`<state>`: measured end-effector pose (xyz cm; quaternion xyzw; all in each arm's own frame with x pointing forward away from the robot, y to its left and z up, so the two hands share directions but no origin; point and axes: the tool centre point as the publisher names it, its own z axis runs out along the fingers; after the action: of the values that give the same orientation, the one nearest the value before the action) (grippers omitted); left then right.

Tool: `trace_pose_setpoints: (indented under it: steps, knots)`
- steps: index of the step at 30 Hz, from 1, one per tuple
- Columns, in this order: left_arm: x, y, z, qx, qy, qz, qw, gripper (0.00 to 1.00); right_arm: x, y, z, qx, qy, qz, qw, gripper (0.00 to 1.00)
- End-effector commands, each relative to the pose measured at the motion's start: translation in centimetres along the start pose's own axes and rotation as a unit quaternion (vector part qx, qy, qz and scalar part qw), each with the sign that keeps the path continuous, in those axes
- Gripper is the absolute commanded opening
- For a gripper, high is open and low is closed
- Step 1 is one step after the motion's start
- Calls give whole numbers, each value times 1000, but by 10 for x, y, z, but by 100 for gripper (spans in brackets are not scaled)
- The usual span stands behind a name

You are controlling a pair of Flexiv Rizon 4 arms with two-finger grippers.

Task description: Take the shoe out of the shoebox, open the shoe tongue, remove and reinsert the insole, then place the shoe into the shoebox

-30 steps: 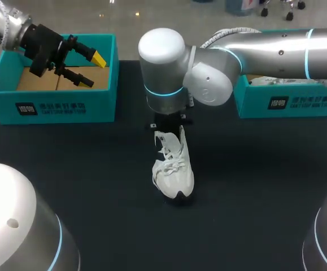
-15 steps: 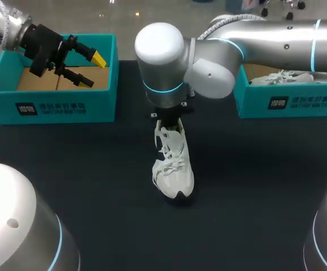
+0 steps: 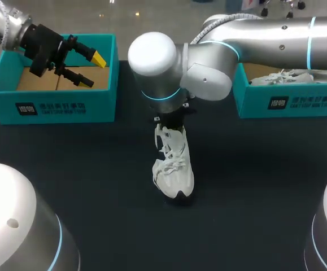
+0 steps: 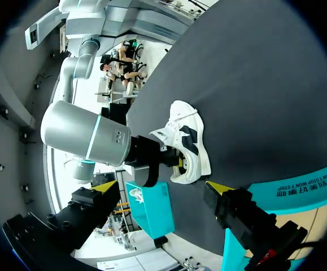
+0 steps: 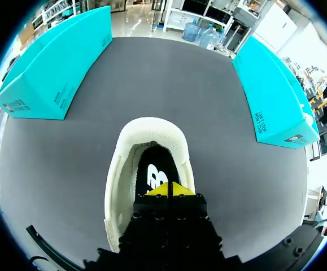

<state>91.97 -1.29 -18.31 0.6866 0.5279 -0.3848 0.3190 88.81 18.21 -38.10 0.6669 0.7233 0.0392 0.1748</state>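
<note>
Head view: the shoe is out of its box and stands mid-tabletop, toe toward the camera, with the right arm bent down over its heel. The left jaws hang wide open and empty above the left box. The right box holds a second shoe.

Left wrist view: the shoe lies ahead of the spread fingers, with bare tabletop beyond it.

Right wrist view: the right jaws are pinched together, tips down in the shoe's mouth just over the dark insole (whether they nip it cannot be told). Unboxing looks done and insole removal looks to be in hand. Reinsertion and boxing remain. Both boxes sit well apart from the shoe, leaving room to lift on every side
</note>
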Motion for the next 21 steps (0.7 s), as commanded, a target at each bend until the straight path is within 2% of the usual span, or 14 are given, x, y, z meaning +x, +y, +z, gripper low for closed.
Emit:
trace_pose_setpoints:
  steps: [1, 10, 21]
  knots:
    - [0, 0, -1, 0, 1, 0, 1000, 100, 10, 1, 13, 13, -5, -2, 1000, 0]
    - [0, 0, -1, 0, 1, 0, 1000, 100, 14, -6, 25, 31, 3, 0, 1000, 0]
    - [0, 0, -1, 0, 1, 0, 1000, 100, 21, -9, 28, 49, 52, 14, 997, 0]
